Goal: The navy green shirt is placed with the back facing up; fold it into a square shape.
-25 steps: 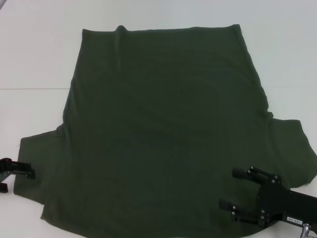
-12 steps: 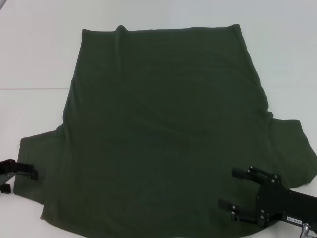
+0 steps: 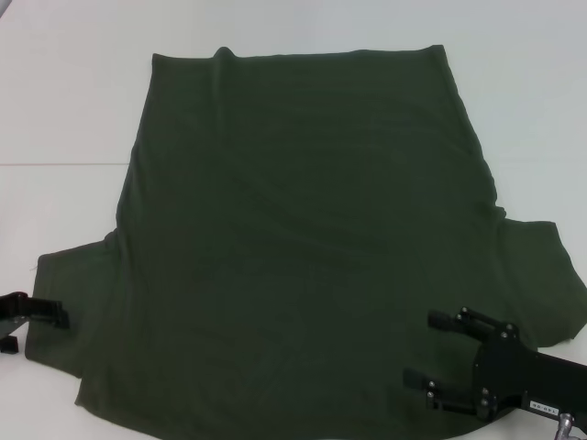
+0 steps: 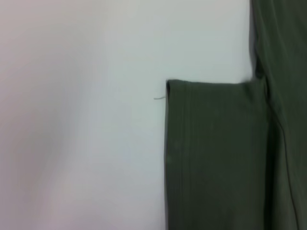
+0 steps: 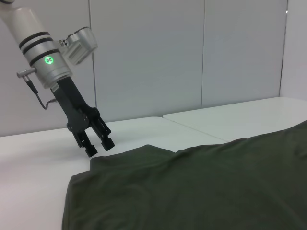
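While the white table [image 3: 64, 110] spreads wide beyond both my arms, the navy green shirt [image 3: 303, 238] lies flat on it, plain side up, its hem far ahead of me and its sleeves nearest my pincers. The left sleeve [image 4: 216, 153] lies just beside my left pincer, its straight edge and a loose thread plain in the left wrist view. My right pincer [image 3: 436, 348] hangs over the shirt's near right corner, fingers spread apart and holding nothing; it sits where it sat half a second ago. My left pincer [image 3: 41, 316] is at the outer edge of the left sleeve, and since a second ago it has slipped a little lower and nearer the cloth. In the right wrist view it [image 5: 97, 143] points down just above the sleeve's edge, tips a small way apart, gripping nothing. The frame's edge cuts off most of it in the head view, and the shirt's collar is out of sight.
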Available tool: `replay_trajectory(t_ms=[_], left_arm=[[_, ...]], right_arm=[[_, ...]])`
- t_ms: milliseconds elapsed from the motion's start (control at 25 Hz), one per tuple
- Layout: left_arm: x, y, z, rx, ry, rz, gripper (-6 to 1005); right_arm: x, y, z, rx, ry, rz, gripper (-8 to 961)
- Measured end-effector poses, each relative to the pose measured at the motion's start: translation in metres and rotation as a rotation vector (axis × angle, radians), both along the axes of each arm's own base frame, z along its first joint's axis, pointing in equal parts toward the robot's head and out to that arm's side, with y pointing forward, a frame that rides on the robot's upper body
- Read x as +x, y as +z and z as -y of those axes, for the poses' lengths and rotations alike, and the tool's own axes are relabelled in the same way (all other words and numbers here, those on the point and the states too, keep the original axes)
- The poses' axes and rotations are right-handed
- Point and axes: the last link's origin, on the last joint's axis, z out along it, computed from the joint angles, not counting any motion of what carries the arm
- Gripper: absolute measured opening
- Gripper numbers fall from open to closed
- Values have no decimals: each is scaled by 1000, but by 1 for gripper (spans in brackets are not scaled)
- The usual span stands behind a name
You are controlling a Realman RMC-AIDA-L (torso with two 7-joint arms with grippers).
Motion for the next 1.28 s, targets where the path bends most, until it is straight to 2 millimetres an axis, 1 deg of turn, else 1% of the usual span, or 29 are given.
replay_trajectory(t_ms=[720, 1080, 1280], left_arm=[[0, -6, 0, -20, -5, -12, 796], [2, -12, -2, -27, -5, 2, 791], [3, -12, -3, -22, -5, 14, 789]], right_arm=[[0, 0, 1, -1, 1, -3, 887], [0, 0, 1, -1, 1, -3, 887], [0, 0, 1, -1, 0, -3, 886]])
